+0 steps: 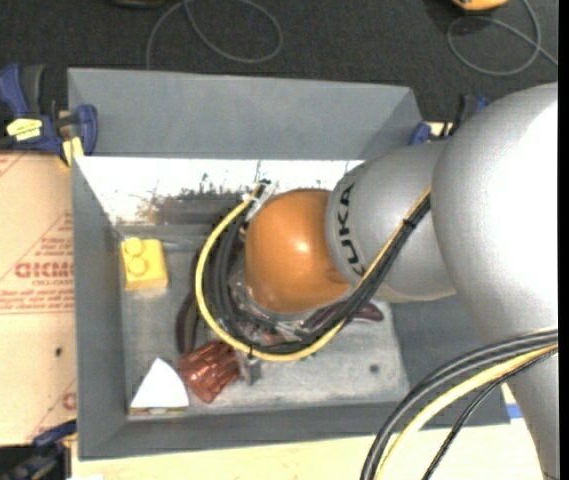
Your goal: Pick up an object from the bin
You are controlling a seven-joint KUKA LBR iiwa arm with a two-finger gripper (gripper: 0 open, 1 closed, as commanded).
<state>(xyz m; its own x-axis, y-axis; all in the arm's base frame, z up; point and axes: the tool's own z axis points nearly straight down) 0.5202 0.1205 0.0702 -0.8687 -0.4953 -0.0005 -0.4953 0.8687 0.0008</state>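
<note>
Gripper (247,353): low in the front half of the bin (99,298), hidden under the orange wrist cover (289,251) and cables; spread or pressed together, cannot tell.
Nearest thing: copper-brown ribbed piece (209,370), just beside the gripper, toward the view's lower-left corner.
Long axis: probably slanting from lower left up toward the gripper; near end partly hidden.
Beside it: white wedge (160,388), touching or nearly so, deeper in the corner.
Farther off: yellow block (144,264) by the left wall, well apart.
Coming move: likely a short shift down-left in the view, with the grip set across the ribbed piece's slant.
</note>
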